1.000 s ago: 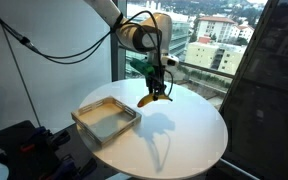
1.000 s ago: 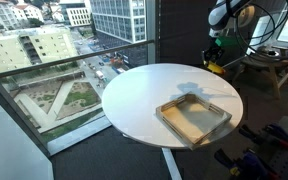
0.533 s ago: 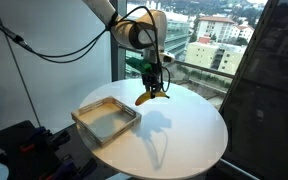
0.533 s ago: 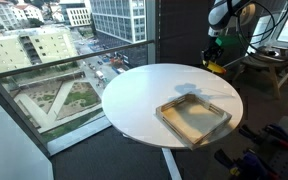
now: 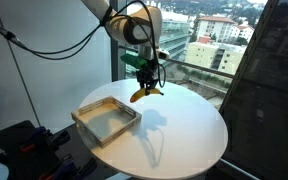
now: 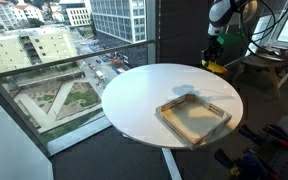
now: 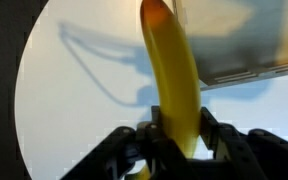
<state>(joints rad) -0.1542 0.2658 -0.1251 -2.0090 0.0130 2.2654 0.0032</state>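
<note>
A yellow banana (image 7: 172, 75) fills the middle of the wrist view, and my gripper (image 7: 179, 128) is shut on its lower part, one finger on each side. In both exterior views the banana (image 5: 144, 92) (image 6: 216, 67) hangs from the gripper (image 5: 145, 77) above the round white table (image 5: 179, 135), clear of its surface. A shallow wooden tray (image 5: 106, 118) (image 6: 194, 117) lies on the table beside and below it; the tray's corner (image 7: 246, 45) shows to the right of the banana's middle in the wrist view.
The round table (image 6: 144, 100) stands next to large windows over a city street. Black equipment (image 5: 19, 145) sits by the table's edge. A wooden chair stands behind the arm.
The gripper has lifted the banana higher above the table and carried it a little toward the tray side. The tray has not moved.
</note>
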